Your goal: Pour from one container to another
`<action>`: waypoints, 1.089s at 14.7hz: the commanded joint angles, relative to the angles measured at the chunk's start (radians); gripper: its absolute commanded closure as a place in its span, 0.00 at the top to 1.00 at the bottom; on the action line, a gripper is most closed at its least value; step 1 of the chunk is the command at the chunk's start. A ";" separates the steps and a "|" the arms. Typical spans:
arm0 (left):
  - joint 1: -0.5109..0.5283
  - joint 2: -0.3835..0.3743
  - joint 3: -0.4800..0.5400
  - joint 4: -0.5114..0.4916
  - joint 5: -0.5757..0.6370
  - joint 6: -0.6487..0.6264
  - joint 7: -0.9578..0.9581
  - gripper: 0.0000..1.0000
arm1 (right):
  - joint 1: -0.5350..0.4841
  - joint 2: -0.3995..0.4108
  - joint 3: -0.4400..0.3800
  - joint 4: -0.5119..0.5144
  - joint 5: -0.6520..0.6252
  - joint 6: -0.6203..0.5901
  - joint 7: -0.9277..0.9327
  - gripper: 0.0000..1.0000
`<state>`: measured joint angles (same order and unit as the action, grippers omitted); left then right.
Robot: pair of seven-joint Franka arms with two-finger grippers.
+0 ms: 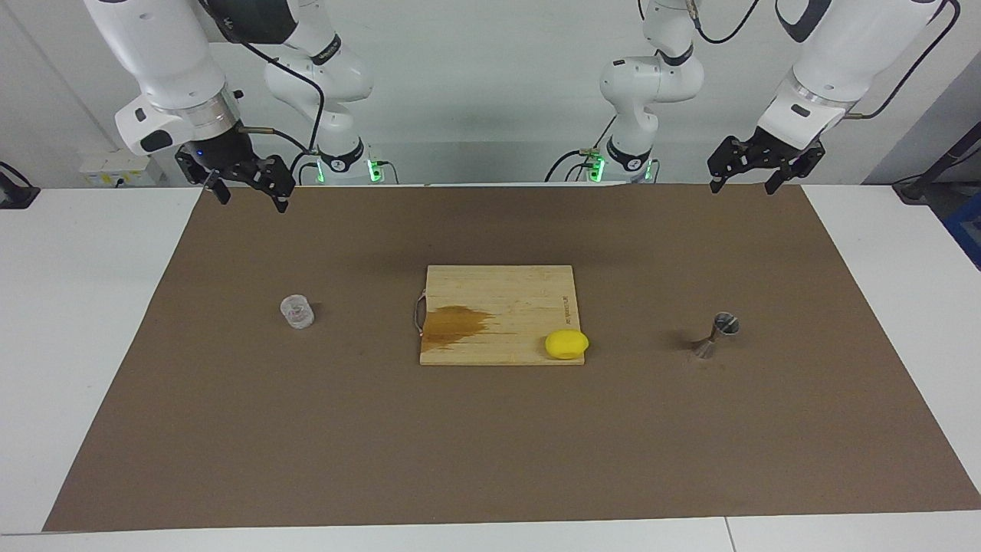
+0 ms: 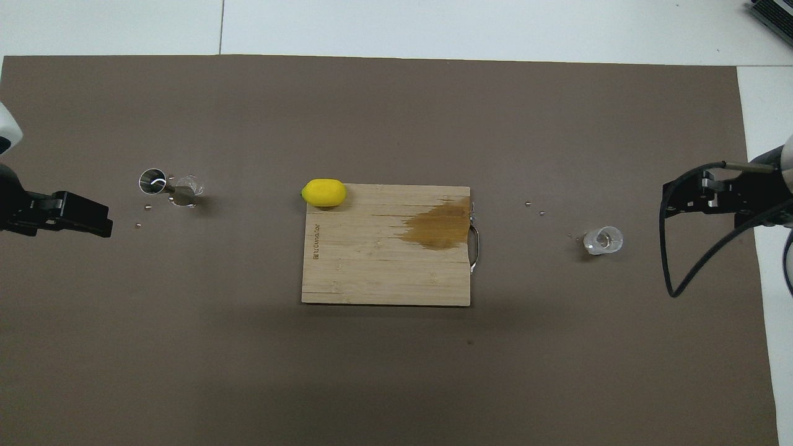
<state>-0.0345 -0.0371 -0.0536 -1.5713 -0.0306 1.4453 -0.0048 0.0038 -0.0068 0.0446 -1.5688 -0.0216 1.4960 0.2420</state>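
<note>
A small clear textured cup (image 1: 296,312) (image 2: 604,240) is seen upright toward the right arm's end of the table. A steel hourglass jigger (image 1: 716,334) (image 2: 162,186) is stood upright toward the left arm's end.

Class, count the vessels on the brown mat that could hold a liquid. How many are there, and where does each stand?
2. The clear cup stands toward the right arm's end of the table; the steel jigger stands toward the left arm's end. The cutting board lies between them. None seems hidden.
</note>
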 commanded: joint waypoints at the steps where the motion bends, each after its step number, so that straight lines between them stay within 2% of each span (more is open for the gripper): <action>1: -0.002 -0.004 -0.003 -0.028 -0.008 0.062 -0.038 1.00 | -0.016 -0.012 0.003 -0.017 0.020 0.017 -0.029 1.00; 3: 0.010 0.012 0.000 -0.047 -0.014 0.079 -0.041 1.00 | -0.014 -0.013 0.003 -0.019 0.020 0.017 -0.026 1.00; 6: 0.016 0.094 0.015 -0.038 -0.040 0.018 -0.061 1.00 | -0.015 -0.013 0.003 -0.020 0.020 0.017 -0.021 1.00; 9: 0.015 0.166 0.110 -0.038 -0.113 -0.052 -0.087 1.00 | -0.013 -0.015 0.003 -0.020 0.020 0.017 -0.021 1.00; 11: -0.016 0.203 0.217 -0.038 -0.184 -0.045 -0.194 1.00 | -0.014 -0.013 0.003 -0.020 0.020 0.017 -0.021 1.00; 13: -0.086 0.221 0.375 -0.058 -0.318 -0.016 -0.346 1.00 | -0.014 -0.015 0.003 -0.022 0.020 0.017 -0.020 1.00; 16: -0.267 0.223 0.660 -0.205 -0.575 0.090 -0.605 1.00 | -0.014 -0.015 0.003 -0.022 0.020 0.017 -0.021 1.00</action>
<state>-0.1695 0.1971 0.4399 -1.6714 -0.4764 1.4541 -0.4423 0.0035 -0.0068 0.0445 -1.5691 -0.0216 1.4960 0.2420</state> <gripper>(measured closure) 0.000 0.000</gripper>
